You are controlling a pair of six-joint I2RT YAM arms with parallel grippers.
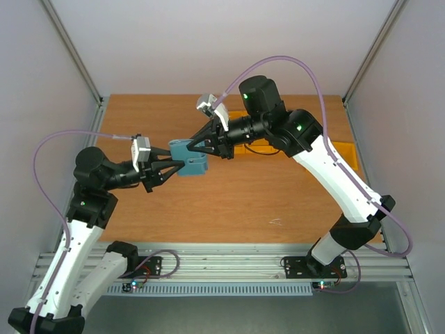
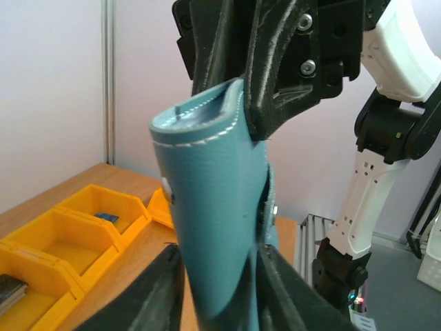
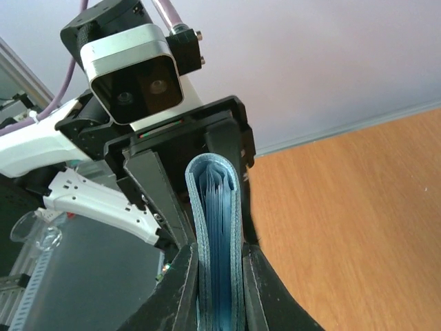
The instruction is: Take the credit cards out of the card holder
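Observation:
The teal card holder (image 1: 192, 161) is folded shut and held in the air above the table, between both arms. My left gripper (image 1: 179, 167) is opening around its near end; in the left wrist view (image 2: 219, 256) the holder (image 2: 210, 186) stands upright between the fingers. My right gripper (image 1: 192, 147) is shut on the opposite end; in the right wrist view (image 3: 219, 252) the holder (image 3: 219, 207) shows edge-on, with blue inner layers. I cannot make out any separate credit card inside it.
Yellow bins (image 1: 342, 154) stand at the table's back right; they also show in the left wrist view (image 2: 72, 238). One holds a small dark flat thing (image 2: 107, 217), another a grey thing (image 2: 9, 289). The wooden table (image 1: 229, 209) lies below.

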